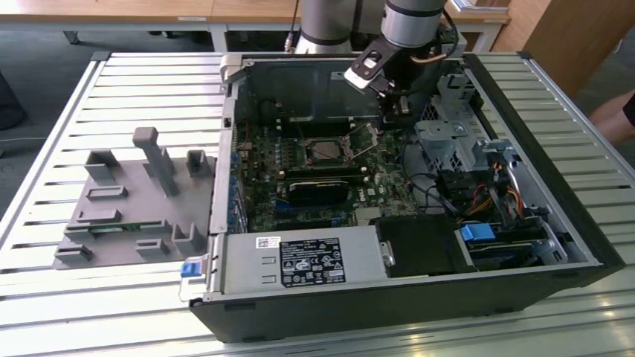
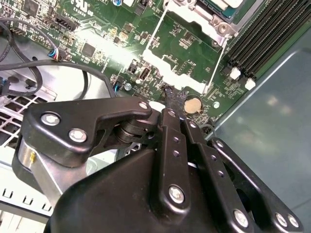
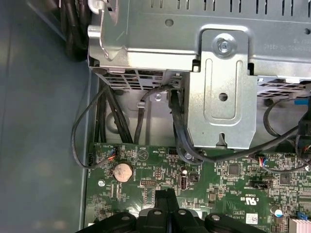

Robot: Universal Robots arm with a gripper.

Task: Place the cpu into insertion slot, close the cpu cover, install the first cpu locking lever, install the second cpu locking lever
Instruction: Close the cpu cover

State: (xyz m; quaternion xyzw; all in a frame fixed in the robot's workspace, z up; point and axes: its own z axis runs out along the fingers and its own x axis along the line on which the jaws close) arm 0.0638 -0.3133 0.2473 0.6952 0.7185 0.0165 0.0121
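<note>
In the exterior view the insertion slot (image 1: 326, 152) sits mid-board inside the open computer case, with the cpu's pale face showing beside the open silvery cpu cover (image 1: 306, 141). My gripper (image 1: 399, 113) hangs to the exterior view's right of the slot and further back, apart from it. In both wrist views the black fingers (image 2: 168, 93) (image 3: 165, 196) meet at their tips with nothing between them, just above the green board beside a coin battery (image 2: 193, 104). The open cpu cover's thin sides run from the slot's metal frame (image 2: 197, 12) toward the fingertips.
A metal drive cage (image 3: 221, 92) with black cables (image 3: 177, 126) stands close beyond the fingertips. Memory slots (image 2: 257, 43) flank the socket. The power supply (image 1: 297, 260) fills the case front. A grey fixture block (image 1: 139, 201) sits on the slatted table at the exterior view's left.
</note>
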